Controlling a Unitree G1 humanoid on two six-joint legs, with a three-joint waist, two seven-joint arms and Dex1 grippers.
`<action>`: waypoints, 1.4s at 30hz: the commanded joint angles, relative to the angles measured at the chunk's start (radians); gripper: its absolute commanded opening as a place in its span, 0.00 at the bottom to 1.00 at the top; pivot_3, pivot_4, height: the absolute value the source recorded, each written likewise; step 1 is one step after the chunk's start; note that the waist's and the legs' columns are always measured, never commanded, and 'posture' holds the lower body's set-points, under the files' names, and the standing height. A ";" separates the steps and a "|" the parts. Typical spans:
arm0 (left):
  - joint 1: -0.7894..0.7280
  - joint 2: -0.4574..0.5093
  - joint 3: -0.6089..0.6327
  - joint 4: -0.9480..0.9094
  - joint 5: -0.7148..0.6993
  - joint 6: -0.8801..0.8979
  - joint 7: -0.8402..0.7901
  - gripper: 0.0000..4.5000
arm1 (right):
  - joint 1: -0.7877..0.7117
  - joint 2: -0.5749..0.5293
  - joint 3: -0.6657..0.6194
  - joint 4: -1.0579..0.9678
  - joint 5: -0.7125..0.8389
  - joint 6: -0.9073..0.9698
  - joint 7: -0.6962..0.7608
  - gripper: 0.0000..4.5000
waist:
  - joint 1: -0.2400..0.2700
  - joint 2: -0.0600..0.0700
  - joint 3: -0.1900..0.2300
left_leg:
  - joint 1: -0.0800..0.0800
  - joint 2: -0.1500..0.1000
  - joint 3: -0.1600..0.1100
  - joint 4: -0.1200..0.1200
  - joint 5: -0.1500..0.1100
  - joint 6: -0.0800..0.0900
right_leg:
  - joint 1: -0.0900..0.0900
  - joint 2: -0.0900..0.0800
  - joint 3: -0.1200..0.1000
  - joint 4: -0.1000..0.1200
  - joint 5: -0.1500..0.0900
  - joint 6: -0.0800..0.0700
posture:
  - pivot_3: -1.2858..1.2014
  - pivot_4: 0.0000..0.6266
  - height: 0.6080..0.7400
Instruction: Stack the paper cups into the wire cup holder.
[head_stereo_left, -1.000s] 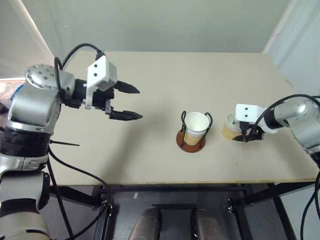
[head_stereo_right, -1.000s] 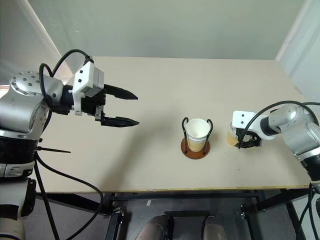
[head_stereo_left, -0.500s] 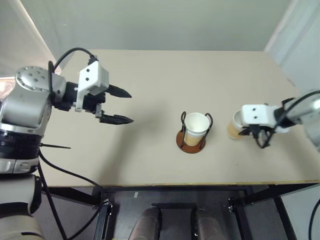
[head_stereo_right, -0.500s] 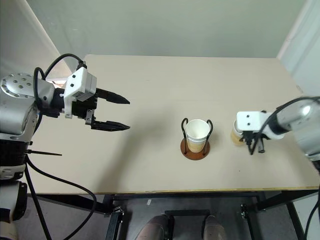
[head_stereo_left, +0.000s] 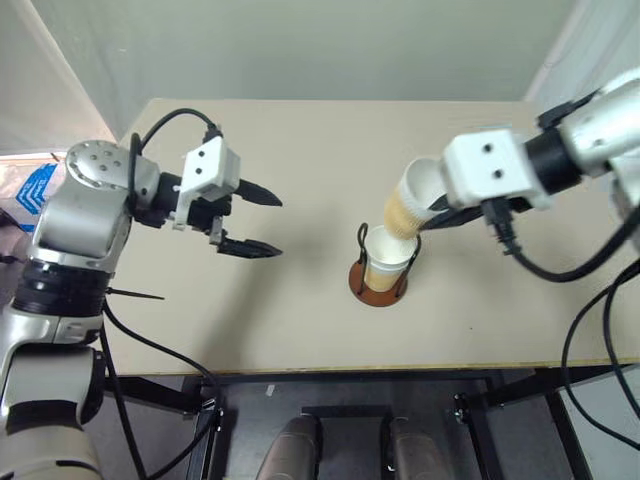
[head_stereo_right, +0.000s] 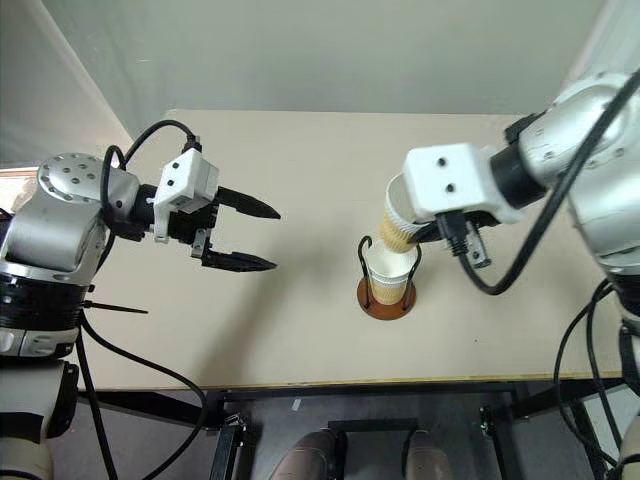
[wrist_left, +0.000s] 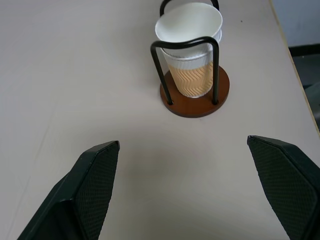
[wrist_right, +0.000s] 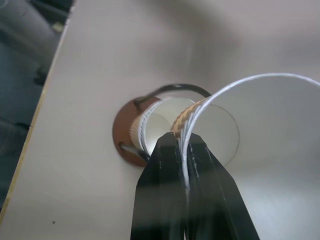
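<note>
- The wire cup holder (head_stereo_left: 381, 280) stands on the tan table (head_stereo_left: 300, 330) and serves as the landmark; paper cups (wrist_left: 191, 35) already sit nested inside it, at least two rims showing in the left wrist view, upright between the black wire loops on the reddish-brown disc.
- The right gripper (wrist_right: 182, 152) is clamped on the wall of another paper cup (head_stereo_left: 410, 205), one finger inside the rim and one outside, as the right wrist view shows.
- That carried cup hangs just above the holder and a little to its right, tilted, with its narrow tan bottom pointing down toward the mouth of the cups in the holder. I cannot tell whether its bottom already touches their rim.
- The left gripper (head_stereo_left: 255, 220) hovers well to the left of the holder, fingers spread wide and empty, pointing toward it.
- Step in hand, as I judge it: bringing the held cup over the holder for insertion.
- The next move calls for righting the cup so its axis lines up with the stack, centring it between the wire loops, lowering it into the top cup, then letting go of the rim.
</note>
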 joint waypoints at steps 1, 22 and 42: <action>-0.034 0.001 0.007 -0.004 0.007 -0.016 -0.014 1.00 | 0.008 0.007 0.024 0.036 -0.059 -0.089 -0.011 0.01 | 0.000 0.000 0.000 | 0.000 0.000 0.000 0.000 0.000 0.000 | 0.000 0.000 0.000 0.000 0.000 0.000 | 0.52 0.24 1.00; -0.026 -0.004 0.008 -0.038 0.023 0.003 -0.005 1.00 | -0.056 0.169 -0.010 0.173 -0.117 -0.061 -0.072 0.76 | -0.002 0.000 0.000 | 0.000 0.000 0.000 0.000 0.001 0.000 | 0.000 0.000 0.000 0.002 0.001 -0.002 | 0.52 0.24 1.00; 0.141 -0.047 0.142 -0.113 -0.023 0.206 0.303 1.00 | 0.426 0.231 -0.641 0.006 0.023 0.535 -0.754 0.91 | 0.001 -0.001 0.000 | 0.004 0.000 0.001 -0.002 0.005 -0.007 | 0.001 -0.001 0.000 0.003 0.004 0.005 | 0.52 0.24 1.00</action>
